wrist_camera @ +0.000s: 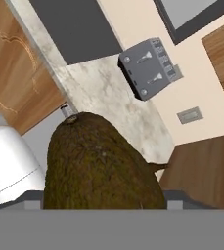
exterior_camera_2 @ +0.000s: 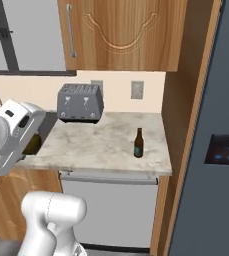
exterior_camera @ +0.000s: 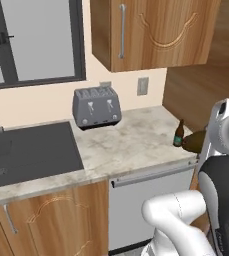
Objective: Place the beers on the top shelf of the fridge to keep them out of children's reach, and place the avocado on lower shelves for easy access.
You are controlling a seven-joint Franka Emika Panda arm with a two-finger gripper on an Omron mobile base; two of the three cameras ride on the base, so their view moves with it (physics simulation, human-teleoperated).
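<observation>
The avocado [wrist_camera: 101,163] sits in the gripper [wrist_camera: 103,207], jaws partly open around it, stem end pointing away from the hand along the fingers; the fingertips are hidden behind the fruit. From the left base it [exterior_camera: 193,142] pokes sideways from behind the arm, above the counter [exterior_camera: 116,145] edge beside the brown beer [exterior_camera: 179,133]. The right base view adds the shut fridge [exterior_camera_2: 221,150] and a sliver of avocado [exterior_camera_2: 32,145].

Around the grey toaster [exterior_camera: 96,107] I see marble counter [exterior_camera: 121,142], cream wall with an outlet [exterior_camera: 143,86], wooden cabinets [exterior_camera: 153,31] above, a dark sink [exterior_camera: 31,152] and window [exterior_camera: 31,40] to its left.
</observation>
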